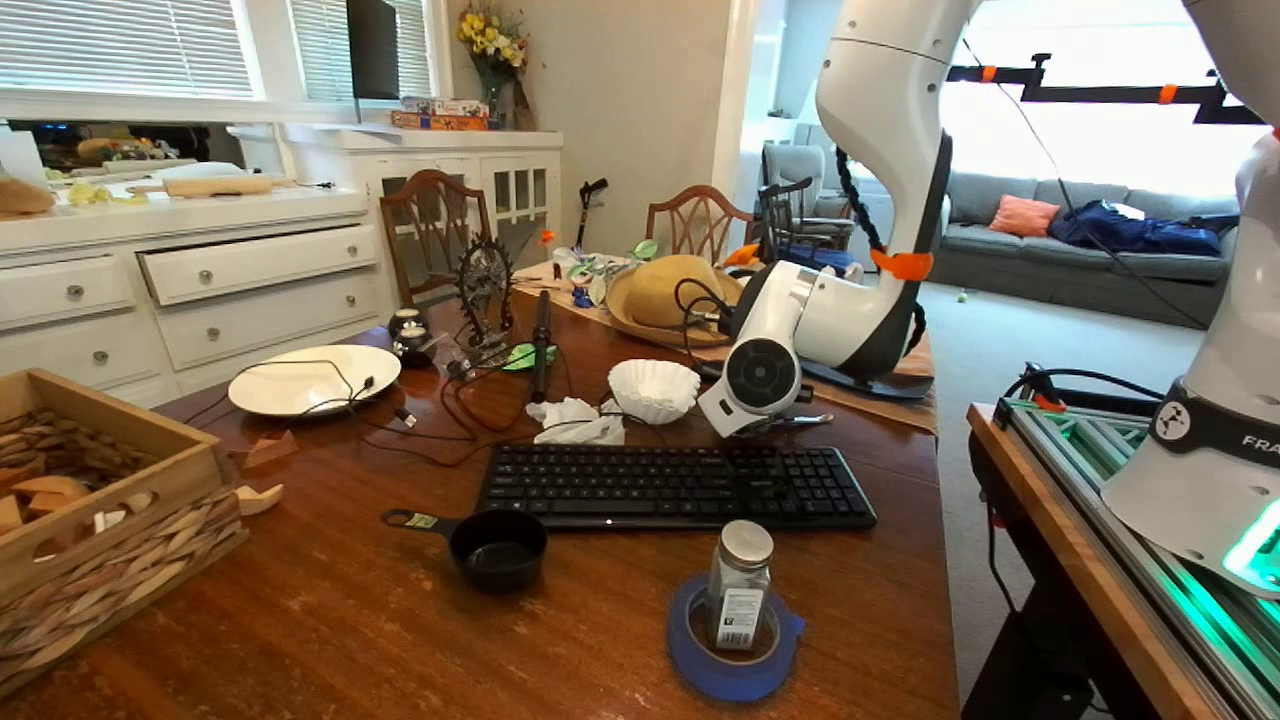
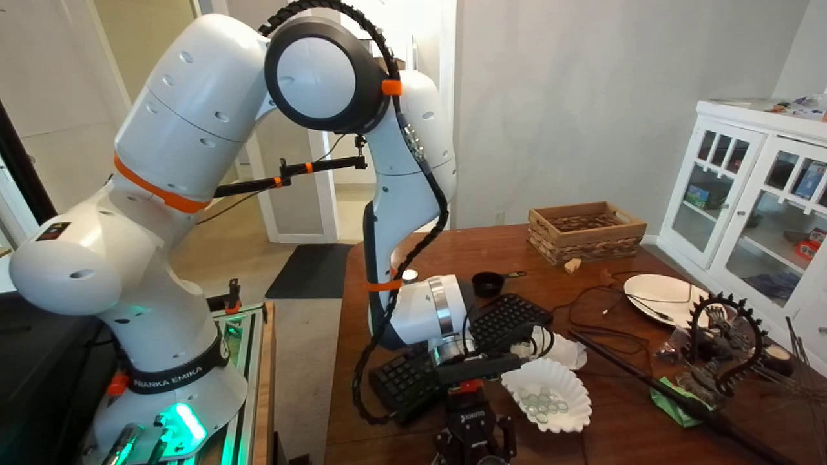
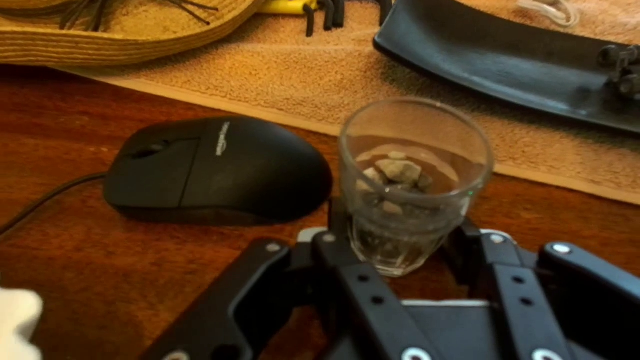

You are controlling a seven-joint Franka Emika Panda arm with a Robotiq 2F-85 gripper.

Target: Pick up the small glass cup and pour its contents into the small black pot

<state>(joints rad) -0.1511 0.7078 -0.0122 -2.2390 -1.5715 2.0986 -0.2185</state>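
Note:
In the wrist view the small glass cup (image 3: 400, 210) stands upright with several small stones (image 3: 397, 170) lying inside. My gripper (image 3: 402, 230) is around its lower part, one finger against each side, shut on it. Whether the base rests on the wood or is just off it, I cannot tell. The small black pot (image 1: 497, 550), its thin handle pointing away from the arm, sits on the table across the keyboard from my gripper; it shows in both exterior views (image 2: 488, 284). The arm hides the cup in an exterior view.
A black mouse (image 3: 220, 170) lies close beside the cup. Behind it are a towel (image 3: 300, 75) and a curved black tray (image 3: 500, 60). The keyboard (image 1: 680, 487), a fluted white bowl (image 2: 549, 394) of glass beads and a jar (image 1: 742, 590) inside blue tape (image 1: 690, 660) stand nearby.

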